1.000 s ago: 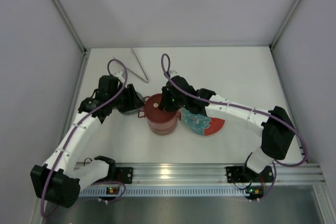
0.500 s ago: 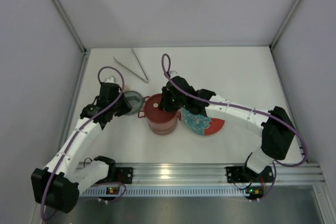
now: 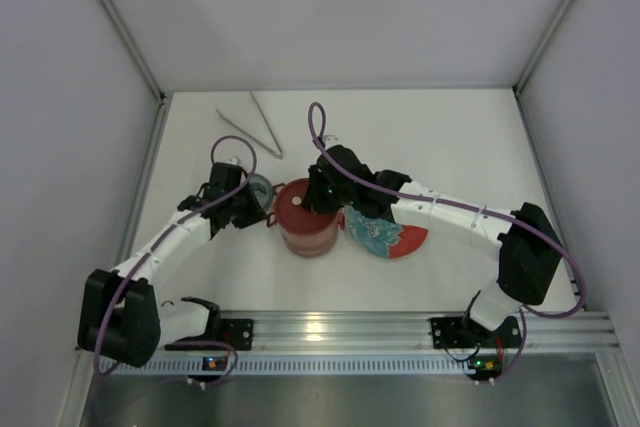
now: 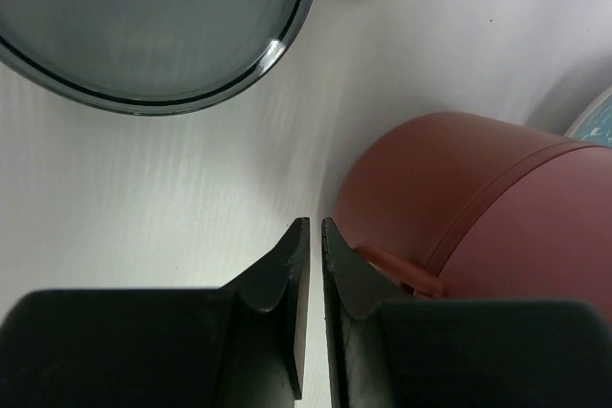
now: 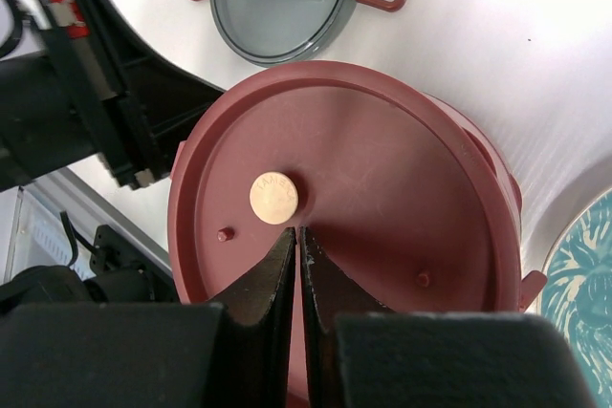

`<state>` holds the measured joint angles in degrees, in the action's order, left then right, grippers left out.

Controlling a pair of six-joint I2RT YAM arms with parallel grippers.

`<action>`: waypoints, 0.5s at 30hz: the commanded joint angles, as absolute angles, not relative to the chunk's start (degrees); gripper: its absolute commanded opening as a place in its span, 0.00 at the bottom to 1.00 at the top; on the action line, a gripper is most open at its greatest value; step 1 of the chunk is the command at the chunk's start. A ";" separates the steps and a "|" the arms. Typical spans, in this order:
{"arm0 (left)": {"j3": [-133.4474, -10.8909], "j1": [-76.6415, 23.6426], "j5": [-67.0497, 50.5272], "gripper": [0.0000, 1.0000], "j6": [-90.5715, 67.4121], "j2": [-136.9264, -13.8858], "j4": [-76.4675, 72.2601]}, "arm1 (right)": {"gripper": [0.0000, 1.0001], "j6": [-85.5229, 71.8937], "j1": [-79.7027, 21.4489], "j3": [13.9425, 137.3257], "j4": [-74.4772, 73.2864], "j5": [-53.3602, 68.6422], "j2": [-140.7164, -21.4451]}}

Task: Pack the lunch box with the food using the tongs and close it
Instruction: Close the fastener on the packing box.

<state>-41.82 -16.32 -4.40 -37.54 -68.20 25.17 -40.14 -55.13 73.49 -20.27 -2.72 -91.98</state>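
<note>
1. The lunch box [image 3: 308, 217] stands mid-table with its dusty-pink pots stacked and a flat maroon lid [image 5: 363, 188] on top; small loop handles stick out at its sides; it sits between the grey round dish [image 4: 143, 26] and the red plate [image 3: 400, 239], just beside each.
2. The tongs [image 3: 252, 127] lie in a narrow V at the far left, their joined end just behind the pots.
3. The cream button [image 5: 273, 197] on the lid carries tiny raised lettering; I cannot read it.
4. The right gripper [image 5: 296, 233] is closed and empty, its tips at the lid beside the button; the left gripper [image 4: 313, 228] is all but closed on nothing, just beside the pot wall.
5. The lid hides the pots' insides; the right arm covers part of the plate.
</note>
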 commanded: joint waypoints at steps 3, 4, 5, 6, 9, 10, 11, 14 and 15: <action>-40.35 -16.44 -9.31 0.15 -37.18 -71.54 17.06 | 0.04 -39.29 -56.25 70.40 -26.10 -3.34 -94.66; -40.17 -16.52 -9.93 0.15 -37.18 -72.41 16.09 | 0.04 -39.29 -56.16 70.31 -26.19 -3.34 -94.66; -40.17 -16.52 -9.93 0.15 -37.18 -72.42 16.08 | 0.04 -39.29 -56.25 70.31 -26.19 -3.34 -94.66; -39.90 -16.52 -10.63 0.15 -37.26 -73.03 15.21 | 0.04 -39.37 -56.25 70.31 -26.19 -3.34 -94.66; -39.73 -16.79 -11.42 0.16 -37.27 -73.91 14.24 | 0.04 -39.29 -56.16 70.40 -26.28 -3.43 -94.66; -39.47 -16.79 -12.21 0.17 -37.35 -73.92 13.37 | 0.04 -39.29 -56.25 70.40 -26.28 -3.43 -94.66; -39.29 -16.96 -12.56 0.17 -37.35 -73.92 12.84 | 0.04 -39.29 -56.16 70.40 -26.28 -3.43 -94.75; -38.76 -17.31 -14.41 0.20 -37.70 -73.83 10.99 | 0.04 -39.29 -56.16 70.49 -26.28 -3.34 -94.83; -38.85 -17.40 -14.50 0.20 -37.79 -74.09 10.90 | 0.04 -39.29 -56.16 70.49 -26.28 -3.34 -94.92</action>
